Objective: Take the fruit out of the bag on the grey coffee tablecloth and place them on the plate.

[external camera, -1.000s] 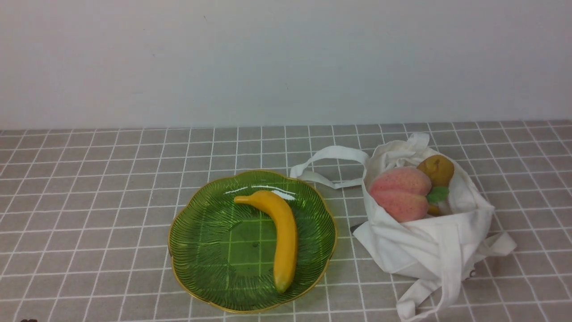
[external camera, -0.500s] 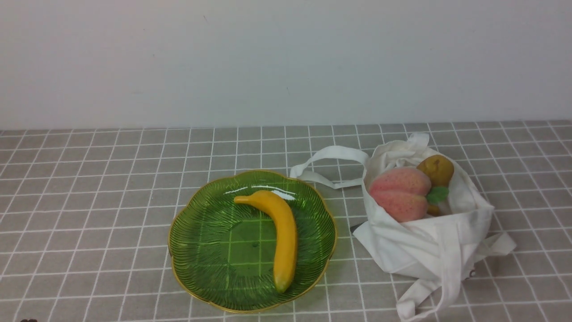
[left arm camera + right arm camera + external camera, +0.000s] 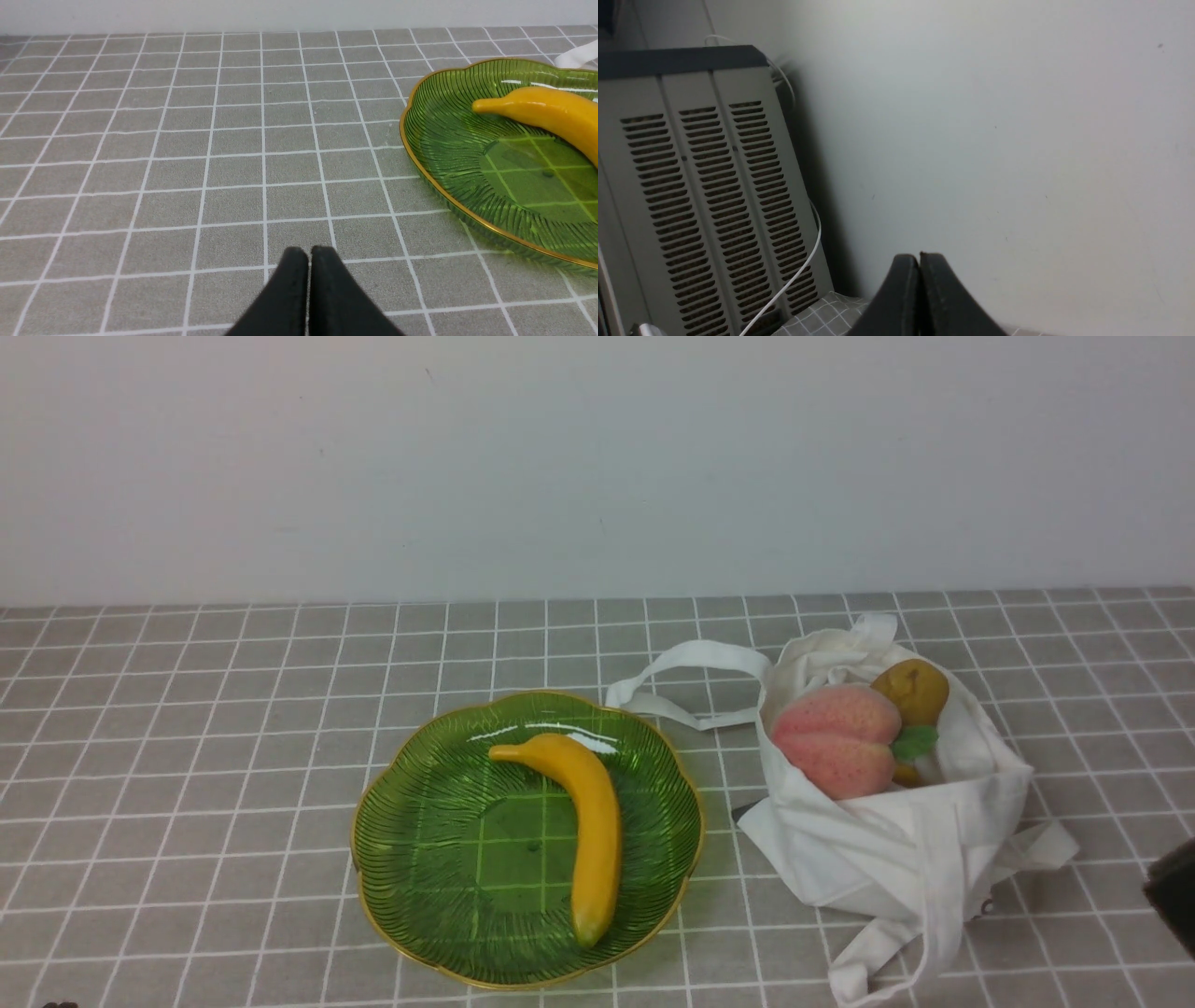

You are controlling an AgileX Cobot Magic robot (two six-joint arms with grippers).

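**A:** Entry one, the fruit. Where is each piece?

**B:** Banana (image 3: pixel 588 821): lying across the plate (image 3: pixel 420 821), done. Peach (image 3: pixel 836 737): uppermost in the open mouth of the bag (image 3: pixel 887 859), to the right of the plate on the grey coffee tablecloth (image 3: pixel 187 756). Pear (image 3: pixel 910 689): behind the peach and touching it, partly sunk in the cloth.

**A:** Handling notes?

**B:** Peach: probably light and firm, and its rounded skin may slip. Take it from above, across its widest part, clear of the leaf. Pear: smaller, best left until the peach is out. Bag: soft and slack, with loose straps lying on the surface. A fold could be pinched along with the fruit.

**A:** End effectors?

**B:** Left end effector (image 3: pixel 308 254): clenched on nothing, low over bare cloth, well apart from the bag. Right end effector (image 3: pixel 920 261): also pressed together and empty, facing the wall. The dark shape (image 3: pixel 1174 896) at the front view's right edge is probably that arm.
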